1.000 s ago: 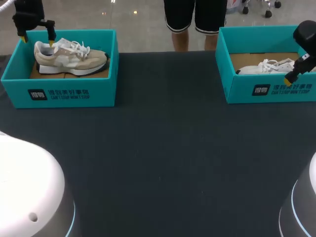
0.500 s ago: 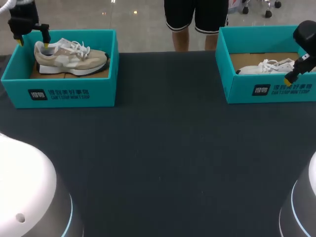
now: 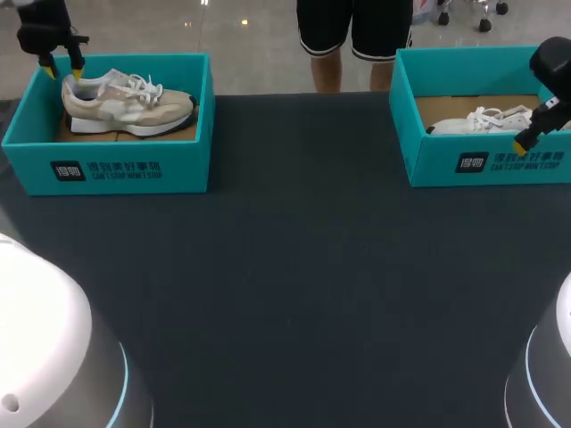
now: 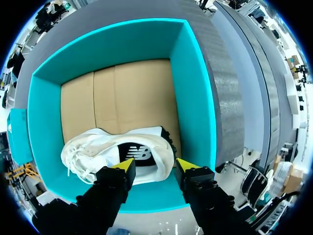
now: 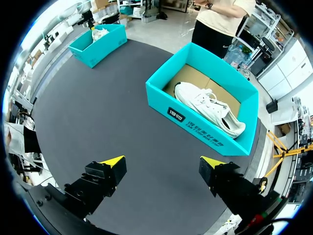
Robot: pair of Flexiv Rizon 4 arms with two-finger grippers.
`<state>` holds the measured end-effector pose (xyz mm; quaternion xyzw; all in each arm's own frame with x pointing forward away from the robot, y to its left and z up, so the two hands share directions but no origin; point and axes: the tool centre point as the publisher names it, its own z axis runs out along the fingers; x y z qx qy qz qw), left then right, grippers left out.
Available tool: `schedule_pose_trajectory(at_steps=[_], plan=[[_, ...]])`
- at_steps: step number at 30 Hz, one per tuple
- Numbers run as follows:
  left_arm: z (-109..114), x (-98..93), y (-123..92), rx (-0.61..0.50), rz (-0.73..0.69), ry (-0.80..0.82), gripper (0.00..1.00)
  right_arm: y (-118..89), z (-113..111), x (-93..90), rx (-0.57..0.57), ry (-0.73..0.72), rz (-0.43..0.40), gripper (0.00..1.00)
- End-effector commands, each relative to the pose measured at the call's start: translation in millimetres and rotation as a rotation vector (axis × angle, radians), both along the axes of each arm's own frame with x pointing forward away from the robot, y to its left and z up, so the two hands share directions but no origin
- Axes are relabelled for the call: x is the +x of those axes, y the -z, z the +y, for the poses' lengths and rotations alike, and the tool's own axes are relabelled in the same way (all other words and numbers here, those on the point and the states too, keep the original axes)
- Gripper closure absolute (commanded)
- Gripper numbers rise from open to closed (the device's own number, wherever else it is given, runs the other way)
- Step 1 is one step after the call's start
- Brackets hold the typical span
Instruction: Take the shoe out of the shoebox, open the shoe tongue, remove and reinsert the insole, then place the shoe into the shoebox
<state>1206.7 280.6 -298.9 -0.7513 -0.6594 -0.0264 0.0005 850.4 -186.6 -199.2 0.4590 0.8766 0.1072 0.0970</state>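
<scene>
1. Shoe [image 3: 125,105] lies unmoved in your left shoebox [image 3: 107,169]. Left tool [image 4: 154,165] has stayed at the heel end since 1 s ago, fingers drawn closer.
2. Left tool: fingers apart, astride the heel; contact unclear. Right tool [image 5: 163,161]: wide apart, holding nothing, just in front of right shoebox [image 3: 482,165] w/ white shoe [image 3: 482,120].
3. Box end wall is just behind the heel. Boxes sit well apart, w/ wide counter [image 3: 294,285] btwn them.

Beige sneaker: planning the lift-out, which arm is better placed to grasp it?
Left: the left gripper hangs open over the heel of the beige lace-up sneaker inside its teal shoebox; the right gripper hovers open outside the other box.
</scene>
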Motion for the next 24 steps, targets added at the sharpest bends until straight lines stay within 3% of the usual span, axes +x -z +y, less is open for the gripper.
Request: schedule_pose_trajectory(at_steps=[1, 5, 11, 24], plan=[[9.1, 7.9, 2.2, -0.002, 0.043, 0.004, 0.45, 0.1, -0.3, 0.7, 0.001, -0.001, 0.001, 0.00], [14.3, 7.7, 6.5, 0.002, 0.045, 0.005, 0.36, 0.1, -0.3, 0.7, 0.001, -0.001, 0.001, 0.00], [14.4, 9.3, 17.3, -0.013, 0.049, 0.013, 0.46, 0.1, -0.3, 0.7, 0.001, -0.001, 0.001, 0.00], [13.2, 16.0, 42.9, -0.023, 0.052, 0.024, 0.38, 0.1, -0.3, 0.7, 0.001, -0.001, 0.001, 0.00]])
